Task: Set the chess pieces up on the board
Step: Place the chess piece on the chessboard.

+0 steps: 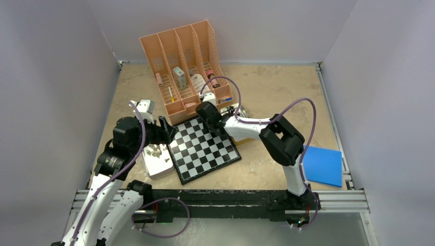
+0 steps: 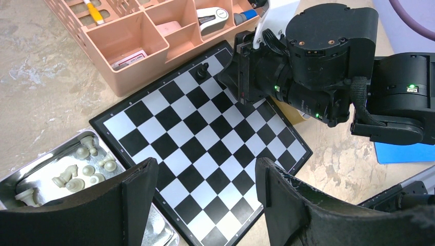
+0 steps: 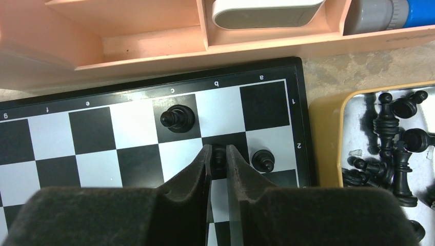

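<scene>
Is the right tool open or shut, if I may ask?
Shut on a black chess piece: the right tool's fingers press against its sides, above the board.

Plain pale grey walls (image 1: 51, 77) enclose a mottled beige tabletop (image 1: 277, 87) (evenly lit, metal rail (image 1: 338, 197) along its near edge).

Chessboard (image 1: 205, 151) lies skewed on the table (image 1: 272, 92), just in front of a peach desk organizer (image 1: 187, 66). Right gripper (image 1: 215, 127) is low over the board's far right corner. Left gripper (image 1: 169, 132) is at the board's left edge, beside a metal tray (image 1: 154, 169) holding pale chess pieces (image 1: 153, 150). Blue sheet (image 1: 322, 165) lies well apart, near right.
</scene>
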### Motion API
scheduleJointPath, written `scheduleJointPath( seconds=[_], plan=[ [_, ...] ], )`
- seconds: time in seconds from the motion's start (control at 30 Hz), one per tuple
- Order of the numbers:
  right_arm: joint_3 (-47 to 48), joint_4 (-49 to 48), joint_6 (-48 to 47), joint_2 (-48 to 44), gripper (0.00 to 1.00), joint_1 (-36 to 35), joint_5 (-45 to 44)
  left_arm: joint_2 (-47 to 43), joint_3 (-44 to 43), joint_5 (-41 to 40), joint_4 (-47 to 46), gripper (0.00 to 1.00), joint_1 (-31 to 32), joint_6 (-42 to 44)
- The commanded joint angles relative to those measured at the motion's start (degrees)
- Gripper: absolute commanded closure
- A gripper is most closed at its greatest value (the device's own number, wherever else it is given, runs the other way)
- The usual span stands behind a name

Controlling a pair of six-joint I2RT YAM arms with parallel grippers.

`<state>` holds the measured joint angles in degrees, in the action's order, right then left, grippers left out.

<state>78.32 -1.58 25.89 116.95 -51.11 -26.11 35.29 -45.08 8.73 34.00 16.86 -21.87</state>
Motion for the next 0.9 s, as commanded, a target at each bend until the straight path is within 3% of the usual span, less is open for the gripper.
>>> scheduleJointPath(
  seconds=[0.0,0.4,0.87],
  plan=[
    [2.27,1.30,0.13,0.23,0.80,-0.39,-1.68,-0.15,0.26,0.07,-1.59,0.31,-0.34,0.07],
    [6.21,4.06,-0.84,-1.70,0.73,-0.38,-1.67,-0.21,0.26,0.04,-1.65,0.31,-0.34,0.07],
    [1.62,6.34,-1.63,-12.11,0.72,2.51,-4.28,-0.30,0.26,0.05,-1.61,0.31,-0.34,0.03]
  ],
)
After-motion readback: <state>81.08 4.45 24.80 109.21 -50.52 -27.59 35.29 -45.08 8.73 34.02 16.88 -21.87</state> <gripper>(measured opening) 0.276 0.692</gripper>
